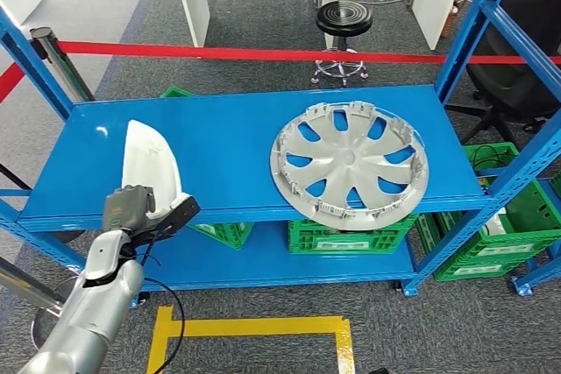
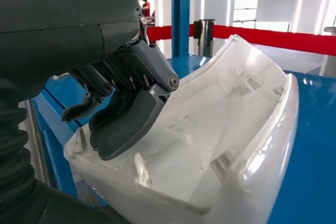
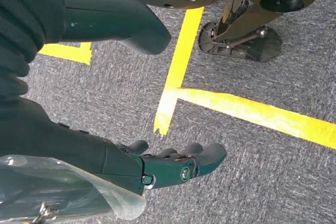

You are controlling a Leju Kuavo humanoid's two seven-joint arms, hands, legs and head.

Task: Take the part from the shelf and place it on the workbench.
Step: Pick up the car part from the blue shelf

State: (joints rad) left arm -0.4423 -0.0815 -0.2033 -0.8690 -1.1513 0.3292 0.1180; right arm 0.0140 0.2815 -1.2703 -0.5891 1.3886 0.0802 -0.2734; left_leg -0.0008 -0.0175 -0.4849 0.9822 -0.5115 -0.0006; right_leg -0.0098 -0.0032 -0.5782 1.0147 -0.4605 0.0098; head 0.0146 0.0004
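Dark fingers of the left hand curl down into the hollow of the white part, with the thick grey thumb set below them; whether the thumb presses the rim from outside cannot be told, so the hold itself is unconfirmed. In the left wrist view the pads rest against the inner face near the near edge. That part is a glossy white plastic shell, curved and tapering, with small moulded clips and ribs inside. It lies hollow side up at the left front of the blue shelf, its near end at the shelf's front lip. Behind the hand, the silver left arm rises from below, bent at the wrist.

Right hand hangs low over grey carpet crossed by yellow tape; its fingers are extended, lying side by side, holding nothing.

On the shelf's right half, well apart from the part, lies a silver spoked wheel cover, flat. Green crates sit on the lower level and beside the rack. A red barrier tape runs behind, with a black stool beyond it.
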